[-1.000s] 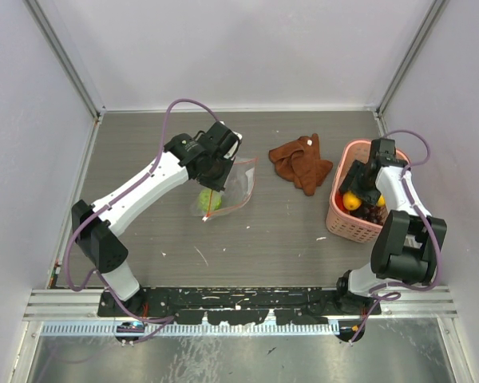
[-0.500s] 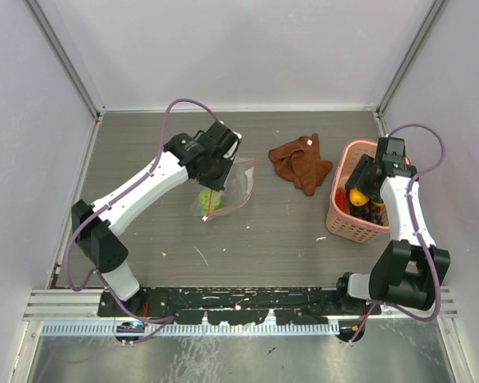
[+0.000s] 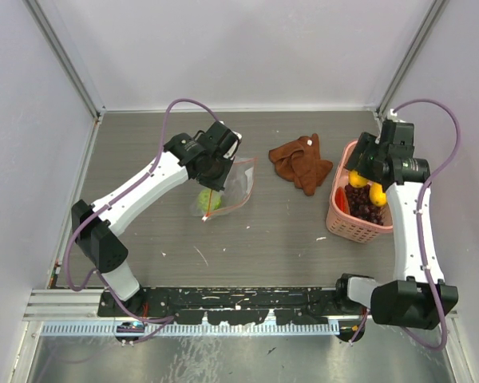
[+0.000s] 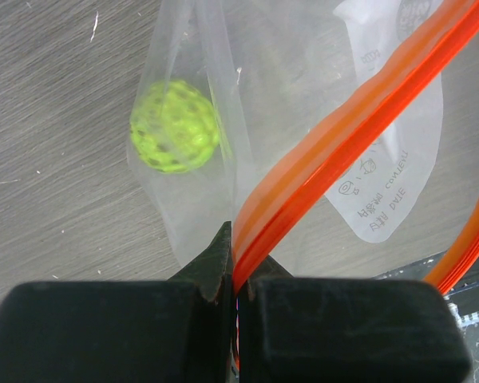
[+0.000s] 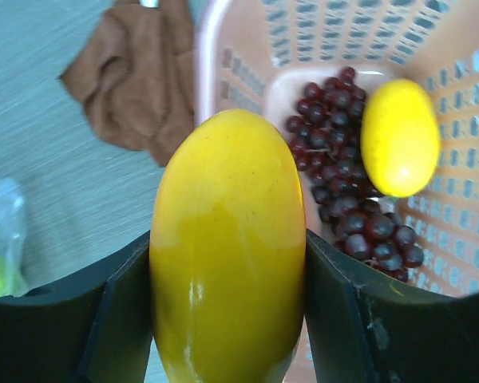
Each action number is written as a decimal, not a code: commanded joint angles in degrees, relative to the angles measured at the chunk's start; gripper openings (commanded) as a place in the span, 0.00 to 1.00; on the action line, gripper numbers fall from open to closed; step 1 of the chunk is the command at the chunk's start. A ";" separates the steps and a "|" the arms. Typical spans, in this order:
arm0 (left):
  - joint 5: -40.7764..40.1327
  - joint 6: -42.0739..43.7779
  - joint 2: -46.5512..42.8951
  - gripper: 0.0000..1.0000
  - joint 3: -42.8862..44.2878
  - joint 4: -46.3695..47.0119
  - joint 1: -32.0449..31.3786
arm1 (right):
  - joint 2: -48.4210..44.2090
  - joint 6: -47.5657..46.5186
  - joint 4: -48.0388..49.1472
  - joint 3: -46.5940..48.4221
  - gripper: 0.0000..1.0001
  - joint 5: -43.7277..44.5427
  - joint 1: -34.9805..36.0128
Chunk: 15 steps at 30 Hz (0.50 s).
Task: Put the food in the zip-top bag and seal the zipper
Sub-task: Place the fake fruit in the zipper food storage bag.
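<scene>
Now, top view, left gripper (image 3: pixel 216 177): raised well above the table, holding up the zip-top bag (image 3: pixel 239 183), which hangs from it. The lime-green ball (image 3: pixel 205 198) shows on the gripper's near side, inside the plastic.
Top view, right gripper (image 3: pixel 359 170): over the far-left rim of the pink basket (image 3: pixel 340 217), with a yellow-orange fruit (image 3: pixel 357 176) in it. The brown cloth (image 3: pixel 301 163) lies to its left, and the bag is well beyond that.
Basket contents: a second yellow fruit (image 3: pixel 378 194) and the grape bunch (image 3: pixel 364 203), below the right gripper.
Left wrist view, grip: pressed together, pinching the zipper (image 4: pixel 335 152) strip at one point. The ball sits ahead and to the left, inside the bag.
Bag mouth: I judge that one lip is held up, but I cannot tell how wide it gapes.
Right wrist view, grip: both fingers (image 5: pixel 116 319) are clamped on the fruit's sides. The basket is ahead-right and the cloth ahead-left.
Step in hand: carrying this fruit to the bag, in my judgement.
Doing it well: I'd hold the left pinch firm and raised so the mouth gapes. I'd bring the fruit in above the cloth and lower it past the strip before letting go, because a smooth fruit could roll off.
</scene>
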 commanded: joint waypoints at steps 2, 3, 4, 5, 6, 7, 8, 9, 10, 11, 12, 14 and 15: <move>-0.93 1.26 -0.23 0.00 0.31 0.88 0.21 | -1.90 1.54 -2.12 6.19 0.19 -2.18 7.26; -0.97 1.24 -0.22 0.00 0.24 0.91 0.26 | -2.05 1.92 -1.88 6.58 0.19 -2.66 9.06; -1.02 1.30 -0.31 0.00 0.23 0.96 0.25 | -2.13 2.50 -1.57 6.90 0.19 -2.91 10.96; -1.17 1.33 -0.33 0.00 0.18 0.97 0.19 | -2.23 3.19 -0.99 7.25 0.19 -3.10 12.77; -1.34 1.35 -0.25 0.00 0.21 0.95 0.18 | -2.29 4.01 -0.39 7.53 0.19 -3.46 14.53; -1.56 1.35 -0.30 0.00 0.22 0.97 0.19 | -2.39 4.94 0.24 7.67 0.19 -4.21 16.16; -1.66 1.35 -0.30 0.00 0.23 0.99 0.23 | -2.36 5.81 0.89 7.89 0.18 -5.46 17.61; -1.70 1.35 -0.47 0.00 0.23 1.03 0.19 | -2.24 6.45 1.50 8.18 0.18 -7.16 19.07; -1.76 1.30 -0.63 0.00 0.15 1.15 0.21 | -2.19 6.95 2.28 8.37 0.18 -8.86 20.59; -1.81 1.34 -0.86 0.00 0.00 1.48 0.18 | -2.04 7.44 2.81 8.47 0.17 -10.33 22.38; -1.75 1.35 -1.11 0.00 -0.18 1.73 0.21 | -1.90 7.90 3.20 8.63 0.16 -11.14 24.55; -1.76 1.39 -1.50 0.00 -0.58 2.16 0.25 | -1.42 8.99 3.47 8.96 0.13 -12.22 27.31; -1.77 1.43 -1.67 0.00 -0.69 2.31 0.21 | -1.04 9.54 3.48 9.19 0.11 -13.09 28.29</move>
